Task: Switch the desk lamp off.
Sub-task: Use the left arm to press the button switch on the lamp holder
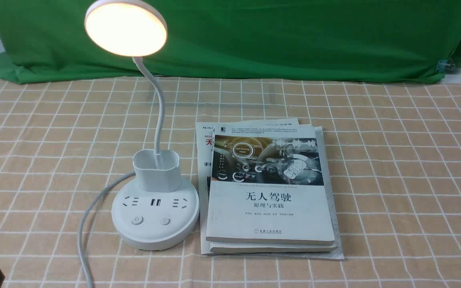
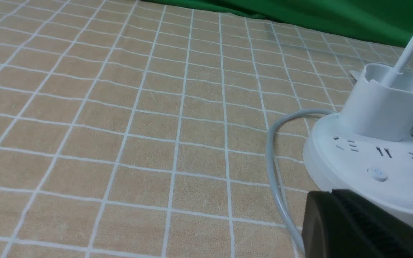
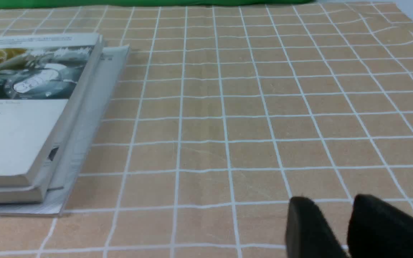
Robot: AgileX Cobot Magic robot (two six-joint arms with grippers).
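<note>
Desk lamp (image 1: pixel 125 28) is lit, standing upright on the L side of the tiled-pattern tabletop (image 1: pixel 406 180), L of the book stack (image 1: pixel 270 212). Its round disc head glows warm white, up on 1 thin gooseneck (image 1: pixel 159 108) that bends L toward the top & comes down into the cup-shaped holder (image 1: pixel 158 172) on the far part of the round white base (image 1: pixel 154 236). Base top has 2 socket groups, L & R, w/ 2 small dark slots between them; nearer the robot sit 2 round buttons: L btn (image 1: pixel 137 220) w/ a power mark, R btn (image 1: pixel 165 221) plain as far as visible. Gray cord (image 1: pixel 90 216) leaves the base's L side & curves toward the near edge. Books lie flat, just R of the base, white cover w/ a dark car-interior photo & Chinese title on top; at least 2 thick books plus flatter printed items under. Green cloth (image 1: pixel 254 40) hangs across the far side, w/ 1 clip (image 1: pixel 446 65) near its R end. L gripper (image 2: pixel 330 193): near L corner, near side of the base, apart from it; fingertips look pressed together, nothing seen between. R gripper (image 3: pixel 332 199): over the near R area, R of the books, fingers slightly parted, released, holding 0 items.
</note>
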